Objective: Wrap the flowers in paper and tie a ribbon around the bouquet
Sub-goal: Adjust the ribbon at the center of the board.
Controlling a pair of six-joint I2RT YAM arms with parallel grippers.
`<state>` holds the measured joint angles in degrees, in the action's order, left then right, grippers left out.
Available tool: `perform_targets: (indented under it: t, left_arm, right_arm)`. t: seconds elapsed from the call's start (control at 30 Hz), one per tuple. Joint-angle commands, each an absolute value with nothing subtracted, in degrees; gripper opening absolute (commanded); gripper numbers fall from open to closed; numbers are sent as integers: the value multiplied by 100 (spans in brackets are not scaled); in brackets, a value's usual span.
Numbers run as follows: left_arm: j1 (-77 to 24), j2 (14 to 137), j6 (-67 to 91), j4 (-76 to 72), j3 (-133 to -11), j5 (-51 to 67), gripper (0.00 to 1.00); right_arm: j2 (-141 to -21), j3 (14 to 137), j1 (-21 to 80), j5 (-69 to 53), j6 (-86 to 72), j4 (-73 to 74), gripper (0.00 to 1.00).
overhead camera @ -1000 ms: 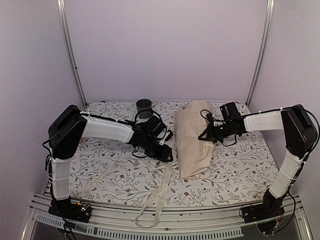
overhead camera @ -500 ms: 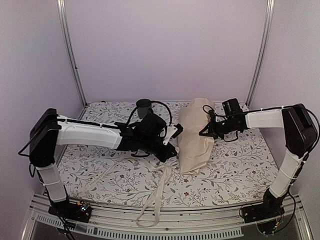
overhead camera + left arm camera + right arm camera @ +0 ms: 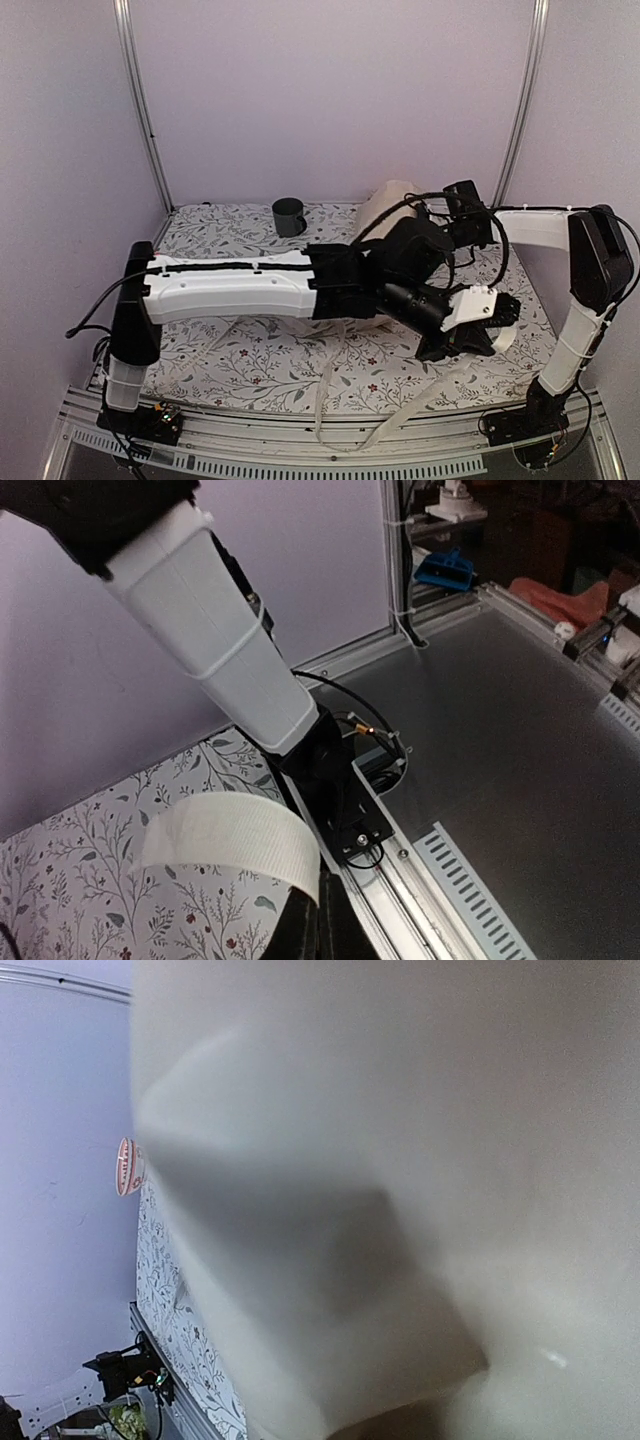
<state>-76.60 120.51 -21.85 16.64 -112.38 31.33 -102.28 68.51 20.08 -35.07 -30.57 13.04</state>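
The left gripper (image 3: 476,338) is closed on the ribbon (image 3: 235,840), near-right of the bouquet (image 3: 385,200). The right gripper, closed, is close against the paper (image 3: 400,1160).

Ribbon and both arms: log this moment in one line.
left fingers: shut on ribbon | ribbon: tail trails to front edge | right fingers: shut on bouquet
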Motion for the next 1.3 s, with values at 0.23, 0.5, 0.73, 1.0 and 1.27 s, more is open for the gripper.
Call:
perform_targets:
  t: [0.23,0.5,0.73,1.0,1.27]
  left_arm:
    - [-7603,13147,-5071,1573,-11692,-529,0]
    - [-7359,13107,-6550,-1743,-11234,-1412,0]
    - [-7222,13689,-5784,-2419,-11832,-1096,0]
    - [-7149,13953,-3392,1092,-12514,165,95]
    - [-7282,12110,-3269,1359,-10382,1718,99]
  right_arm:
    - [-10105,7588,1979,-3522,-1853,2089,0]
    - [-10333,8135,1981,-3710,-1326,2641,0]
    - [-10308,8104,1978,-3649,-1243,2687,0]
    - [-10296,7960,1984,-3618,-1247,2676,0]
    - [-10324,7946,1996,-3553,-1292,2662,0]
